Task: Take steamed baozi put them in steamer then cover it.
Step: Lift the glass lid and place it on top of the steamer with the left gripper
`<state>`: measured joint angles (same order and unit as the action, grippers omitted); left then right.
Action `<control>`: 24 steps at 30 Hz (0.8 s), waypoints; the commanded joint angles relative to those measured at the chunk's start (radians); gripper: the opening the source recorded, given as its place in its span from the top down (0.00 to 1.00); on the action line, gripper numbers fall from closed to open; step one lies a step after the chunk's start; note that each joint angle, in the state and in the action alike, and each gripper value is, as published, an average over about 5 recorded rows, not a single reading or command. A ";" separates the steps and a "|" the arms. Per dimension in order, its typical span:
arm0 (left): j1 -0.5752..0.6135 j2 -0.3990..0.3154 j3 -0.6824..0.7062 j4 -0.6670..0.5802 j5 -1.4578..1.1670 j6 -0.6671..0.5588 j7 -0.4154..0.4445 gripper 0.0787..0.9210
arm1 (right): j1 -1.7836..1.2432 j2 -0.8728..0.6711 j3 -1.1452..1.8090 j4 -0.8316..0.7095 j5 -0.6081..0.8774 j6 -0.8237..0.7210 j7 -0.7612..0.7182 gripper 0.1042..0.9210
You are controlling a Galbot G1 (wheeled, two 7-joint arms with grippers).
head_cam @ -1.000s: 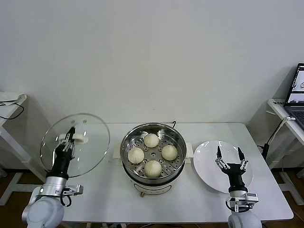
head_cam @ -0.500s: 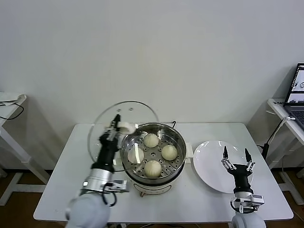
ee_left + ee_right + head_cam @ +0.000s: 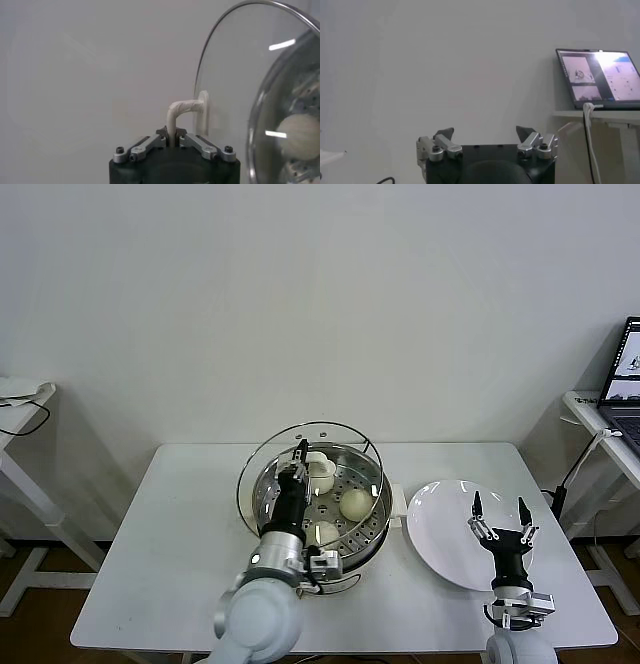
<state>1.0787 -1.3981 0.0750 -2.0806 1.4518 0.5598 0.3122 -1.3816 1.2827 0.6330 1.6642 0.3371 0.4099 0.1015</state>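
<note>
**Cover now over the steamer**

We see the left gripper [image 3: 300,456] clamped on the cover [image 3: 310,476] handle, carried from the frame's left to centre, tilted above the steamer [image 3: 372,529] and its baozi [image 3: 355,503]. Right gripper [image 3: 498,516] stays spread wide over the plate [image 3: 440,534], lower right.

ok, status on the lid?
Left gripper shut on the lid's handle, lid tilted over the steamer, not seated. Buns inside. Right gripper open over the plate, idle. Nothing in the way.
</note>
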 commanded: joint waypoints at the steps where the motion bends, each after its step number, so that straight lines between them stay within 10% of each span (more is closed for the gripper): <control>1: -0.047 -0.050 0.058 0.117 0.115 0.050 0.067 0.86 | 0.002 0.008 0.005 -0.005 -0.004 -0.002 0.000 0.12; 24: -0.028 -0.109 0.041 0.194 0.186 0.001 0.023 0.86 | -0.003 0.008 0.014 -0.014 -0.015 -0.004 0.000 0.12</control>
<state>1.0514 -1.4937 0.1084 -1.9135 1.6099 0.5646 0.3382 -1.3856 1.2903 0.6457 1.6529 0.3251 0.4059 0.1017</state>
